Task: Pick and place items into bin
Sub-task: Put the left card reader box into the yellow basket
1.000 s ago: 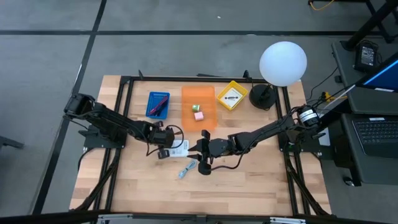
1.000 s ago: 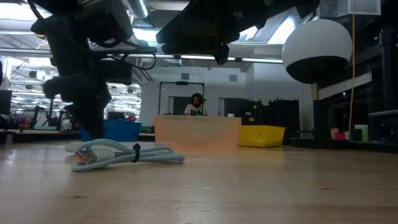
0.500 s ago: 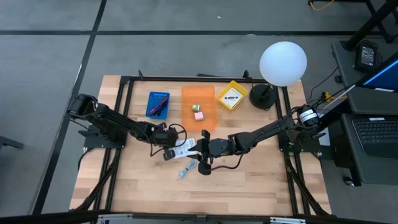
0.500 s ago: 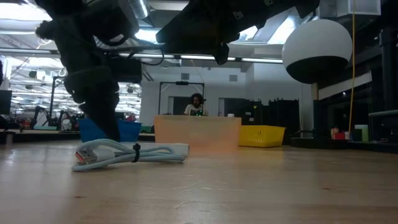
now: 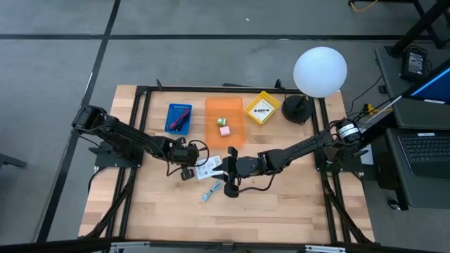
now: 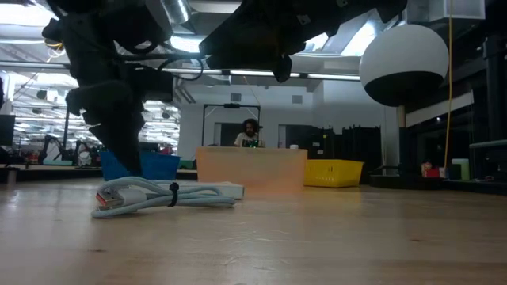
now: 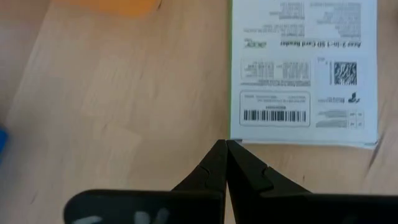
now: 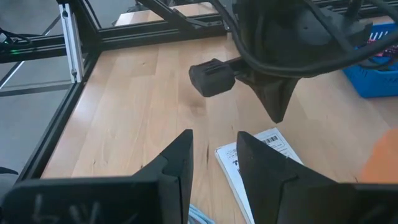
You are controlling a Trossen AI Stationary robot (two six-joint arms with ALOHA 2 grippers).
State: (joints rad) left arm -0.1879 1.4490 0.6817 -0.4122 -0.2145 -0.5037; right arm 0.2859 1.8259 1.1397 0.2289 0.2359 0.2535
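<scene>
1. Where the tabletop (image 5: 155,211) nears its left edge, the left arm reaches in toward the middle, and the left gripper (image 5: 187,171) sits low over the wood with its two fingers pressed together, holding nothing
2. Toward the far edge, left of centre, stands a blue bin (image 5: 178,118) with a dark-red pen-like thing (image 5: 177,121) lying in it
3. Just beside the left gripper's closed tips, a white printed packet (image 7: 303,71) lies flat near the middle of the tabletop; the left wrist view shows the fingertips (image 7: 225,149) right at the packet's edge, though whether they touch it I cannot tell
4. Nearer the front edge than the packet lies a light-blue piece (image 5: 209,192); in the low view a pale coiled cable (image 6: 158,195) bound by a dark tie rests on the wood
5. At the middle of the far edge is an orange bin (image 5: 224,121) holding a tiny greenish cube (image 5: 220,121) and a pink cube (image 5: 224,131)
6. The right gripper (image 5: 230,171) hovers near the middle, just beside the packet, its fingers (image 8: 264,165) spread apart with nothing between them
7. Right of the orange bin, a yellow bin (image 5: 262,107) holds a second white packet (image 5: 263,109)
8. Near the far right corner stands a white globe lamp (image 5: 320,71) on a dark base
</scene>
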